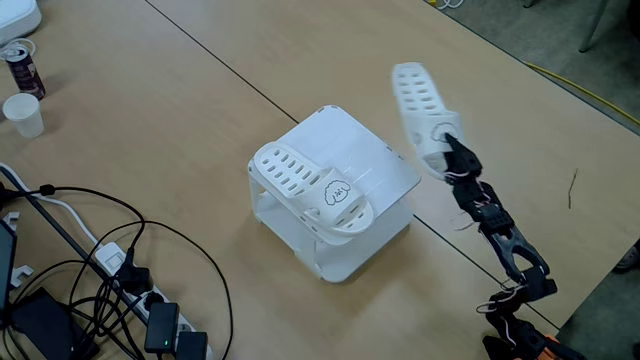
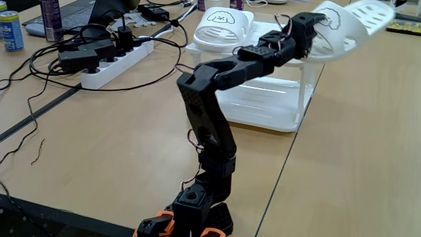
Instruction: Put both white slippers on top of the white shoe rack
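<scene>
One white slipper lies on top of the white shoe rack, near its left side in a fixed view, cartoon strap facing the camera. A second white slipper hangs in the air to the right of the rack and above the table, held at its strap end. My gripper is shut on that slipper, the black arm stretching from its base toward the rack.
A power strip with tangled black cables sits left of the rack. A paper cup and a can stand at the table's far left. Another can stands near the back. A table seam runs diagonally.
</scene>
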Controlling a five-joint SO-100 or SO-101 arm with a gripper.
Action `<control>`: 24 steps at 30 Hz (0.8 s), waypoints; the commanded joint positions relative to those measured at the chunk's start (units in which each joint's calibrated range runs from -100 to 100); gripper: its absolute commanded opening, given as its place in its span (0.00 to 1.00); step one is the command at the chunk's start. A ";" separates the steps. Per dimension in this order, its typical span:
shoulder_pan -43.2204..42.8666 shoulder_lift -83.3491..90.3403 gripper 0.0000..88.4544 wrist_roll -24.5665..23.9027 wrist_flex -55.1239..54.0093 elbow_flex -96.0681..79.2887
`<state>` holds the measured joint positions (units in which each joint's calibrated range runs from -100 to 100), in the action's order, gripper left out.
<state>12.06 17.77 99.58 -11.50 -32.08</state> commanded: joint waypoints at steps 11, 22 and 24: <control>-10.74 -10.24 0.01 0.42 2.36 19.85; -16.34 -10.50 0.01 0.42 4.86 19.40; -16.50 -10.83 0.01 0.42 5.29 18.68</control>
<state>-4.04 6.23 99.58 -6.27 -18.78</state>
